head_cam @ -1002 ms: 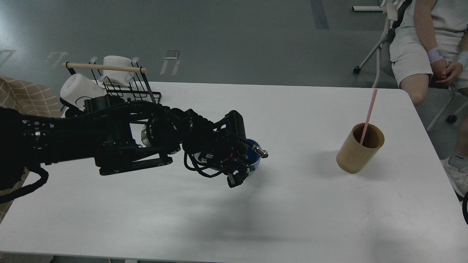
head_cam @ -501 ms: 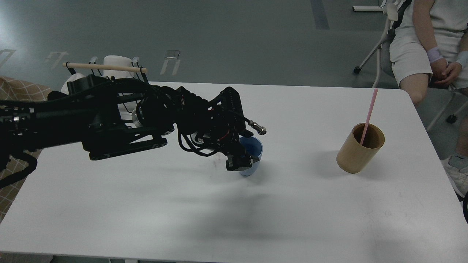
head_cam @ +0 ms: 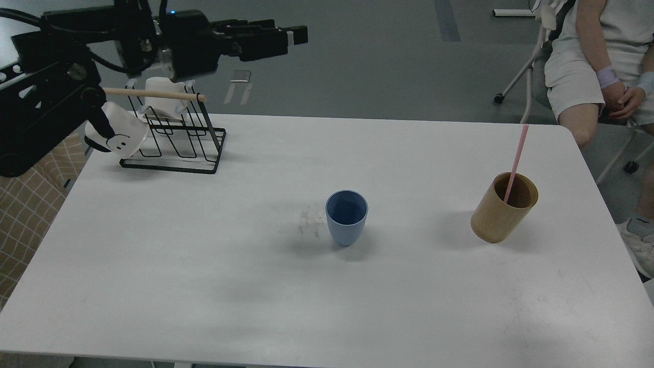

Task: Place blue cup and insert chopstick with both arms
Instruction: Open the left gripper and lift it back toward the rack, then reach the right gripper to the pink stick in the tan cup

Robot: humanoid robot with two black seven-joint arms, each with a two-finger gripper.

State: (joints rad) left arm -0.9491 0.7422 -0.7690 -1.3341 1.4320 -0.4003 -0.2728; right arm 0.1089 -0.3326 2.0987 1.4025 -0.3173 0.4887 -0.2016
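Head view: blue cup stands upright, placed; pink chopstick sits in wooden cylinder right of it. Left gripper empty, finger state unclear.

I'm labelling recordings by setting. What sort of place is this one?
Probably a robot lab or test room, not a home: a plain white table on a bare grey floor with taped marks, staged props such as the blue cup and wooden holder, and a seated onlooker.
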